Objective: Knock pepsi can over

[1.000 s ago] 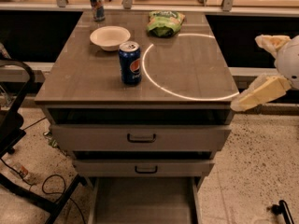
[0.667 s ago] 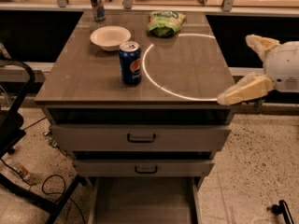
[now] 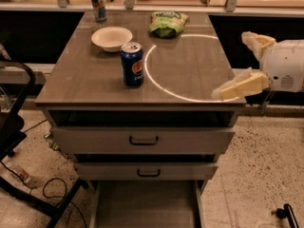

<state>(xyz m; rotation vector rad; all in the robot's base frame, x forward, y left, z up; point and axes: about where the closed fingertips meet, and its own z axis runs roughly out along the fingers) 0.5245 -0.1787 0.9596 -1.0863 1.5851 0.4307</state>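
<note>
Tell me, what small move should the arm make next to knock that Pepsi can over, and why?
Probably a sweep leftward over the table toward the pepsi can. The can stands upright left of centre, while the gripper, jaws open, hovers at the table's right front edge, well apart from it, with nothing standing between them.
</note>
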